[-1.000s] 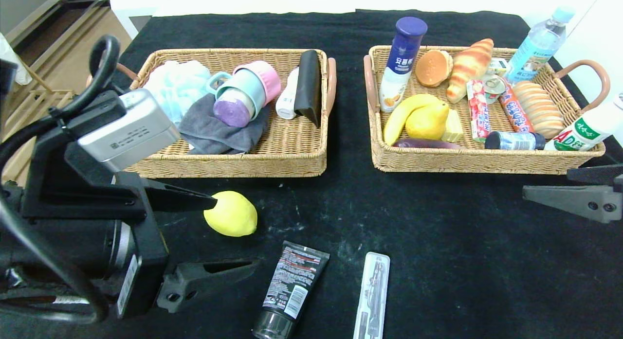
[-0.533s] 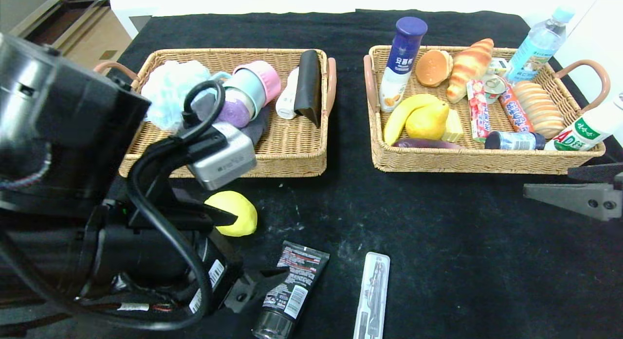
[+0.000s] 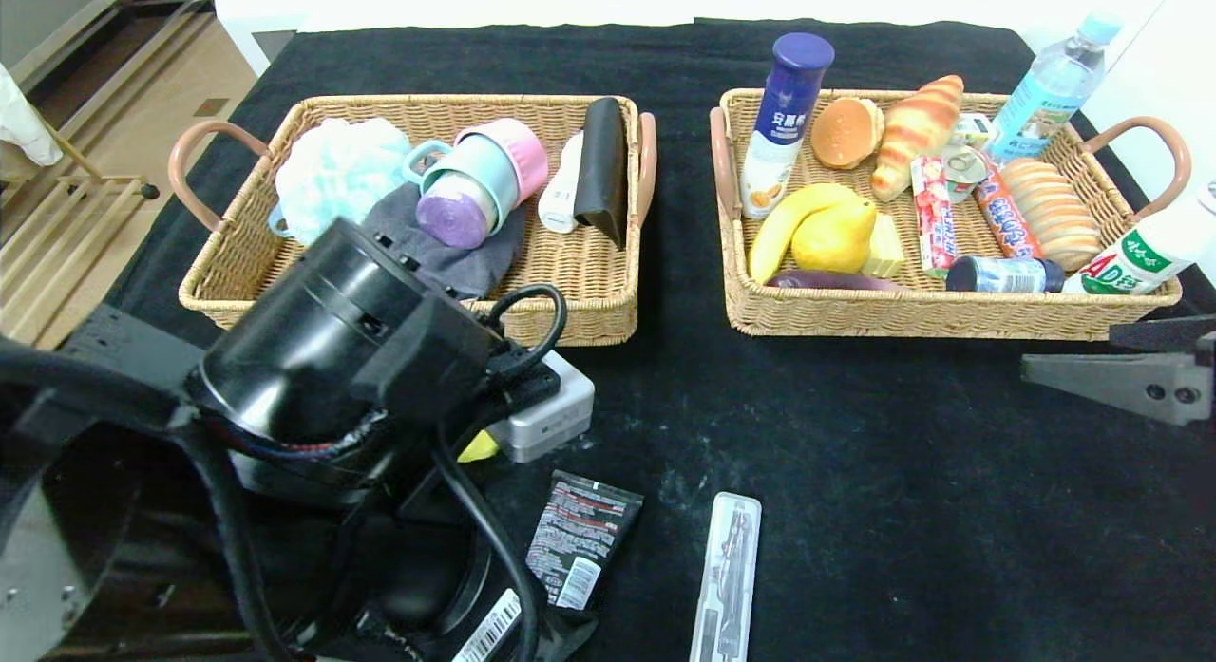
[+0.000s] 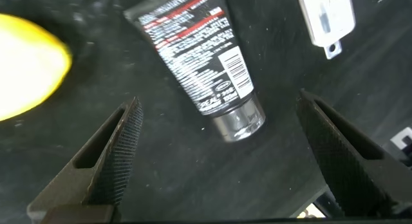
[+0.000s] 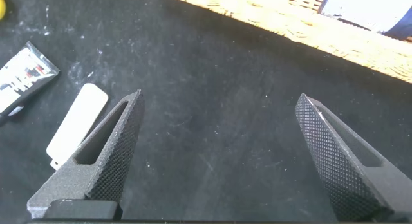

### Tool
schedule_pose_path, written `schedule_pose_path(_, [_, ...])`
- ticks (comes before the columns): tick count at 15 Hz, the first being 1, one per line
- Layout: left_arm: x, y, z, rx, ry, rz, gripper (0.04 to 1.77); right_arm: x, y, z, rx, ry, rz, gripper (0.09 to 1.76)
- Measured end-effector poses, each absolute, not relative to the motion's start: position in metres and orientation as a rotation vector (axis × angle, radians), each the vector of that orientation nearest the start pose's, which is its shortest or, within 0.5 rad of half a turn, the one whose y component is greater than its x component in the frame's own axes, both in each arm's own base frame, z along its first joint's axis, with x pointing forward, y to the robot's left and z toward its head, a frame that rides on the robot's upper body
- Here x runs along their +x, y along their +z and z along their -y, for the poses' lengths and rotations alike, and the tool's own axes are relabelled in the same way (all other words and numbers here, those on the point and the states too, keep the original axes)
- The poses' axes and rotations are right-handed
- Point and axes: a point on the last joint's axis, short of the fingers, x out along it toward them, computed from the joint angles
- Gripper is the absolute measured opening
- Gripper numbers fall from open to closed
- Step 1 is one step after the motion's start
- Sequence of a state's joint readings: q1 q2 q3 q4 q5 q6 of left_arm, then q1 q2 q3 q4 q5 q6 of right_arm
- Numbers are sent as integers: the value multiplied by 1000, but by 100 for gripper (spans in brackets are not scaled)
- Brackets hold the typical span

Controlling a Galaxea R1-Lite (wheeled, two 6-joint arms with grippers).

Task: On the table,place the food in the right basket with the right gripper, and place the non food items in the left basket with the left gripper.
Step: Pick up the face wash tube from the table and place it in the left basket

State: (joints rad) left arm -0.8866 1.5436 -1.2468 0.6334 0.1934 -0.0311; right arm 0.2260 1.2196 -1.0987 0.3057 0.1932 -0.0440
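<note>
A black tube (image 3: 579, 539) with a silver cap lies at the table's front; in the left wrist view the black tube (image 4: 199, 63) sits just ahead of my open, empty left gripper (image 4: 219, 130), cap end toward the jaws. A yellow lemon (image 4: 29, 73) lies beside it, mostly hidden under my left arm in the head view (image 3: 480, 446). A white flat case (image 3: 727, 576) lies right of the tube. My right gripper (image 3: 1069, 356) hovers open and empty at the right, in front of the right basket (image 3: 912, 325).
The left basket (image 3: 589, 330) holds cups, a cloth, a sponge and a black case. The right basket holds bread, a banana, bottles and snacks. A water bottle (image 3: 1050, 83) stands in its back right corner. My left arm covers the table's front left.
My left arm has swung forward and to the right, over the lemon and down toward the black tube. The right arm has not moved.
</note>
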Motion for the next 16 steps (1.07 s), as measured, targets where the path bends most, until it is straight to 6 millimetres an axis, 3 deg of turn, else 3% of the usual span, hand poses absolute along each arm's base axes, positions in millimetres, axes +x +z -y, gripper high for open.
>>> schedule_pose_path(9, [163,209,214,512,-567,-905,172,169,293,-42,-49,418,-423,171])
schedule_pose_path(16, [169,194,225,561,-463,-906,172,170,292,-43,-49,417,-427,171])
